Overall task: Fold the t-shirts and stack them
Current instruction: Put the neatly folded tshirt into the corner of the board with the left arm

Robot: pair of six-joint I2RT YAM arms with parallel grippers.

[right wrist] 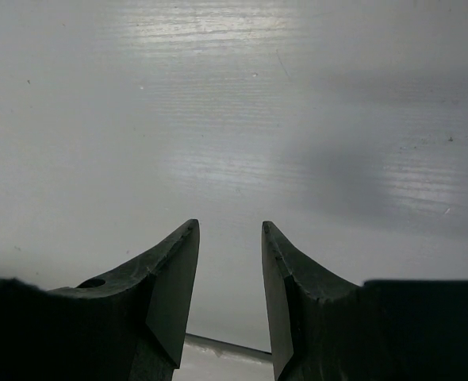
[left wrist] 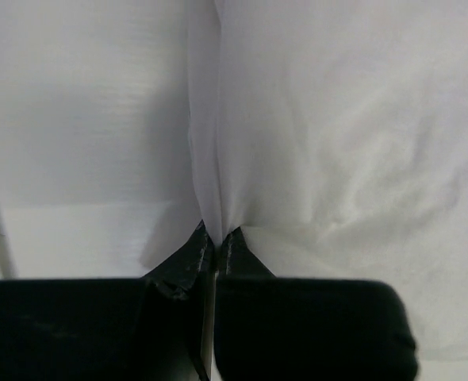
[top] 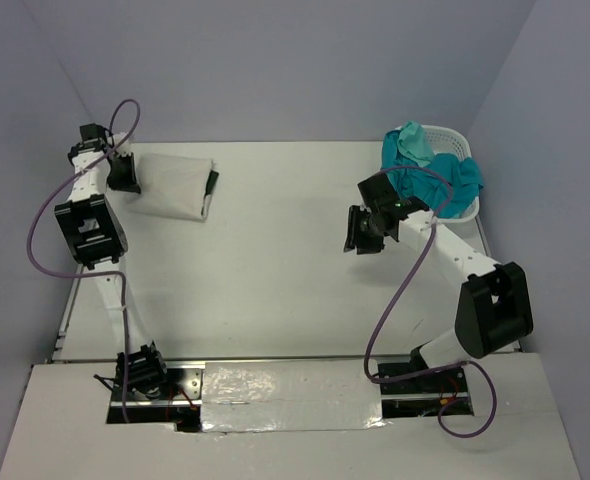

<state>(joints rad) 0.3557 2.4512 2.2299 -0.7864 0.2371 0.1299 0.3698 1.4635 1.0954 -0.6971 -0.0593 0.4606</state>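
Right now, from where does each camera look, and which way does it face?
Top external: above and behind the left arm and right arm, looking down on the table; both show.
Left wrist: on the left arm, facing the white t-shirt; left gripper shut on its edge.
Right wrist: on the right arm, facing the table; right gripper open.
Shared: top and left wrist both show the white t-shirt.

My left gripper (left wrist: 216, 235) is pinched closed on the left edge of the white t-shirt (top: 173, 186), arm stretched far forward. My right gripper (right wrist: 230, 230) hangs well right of that shirt, jaws parted and empty.
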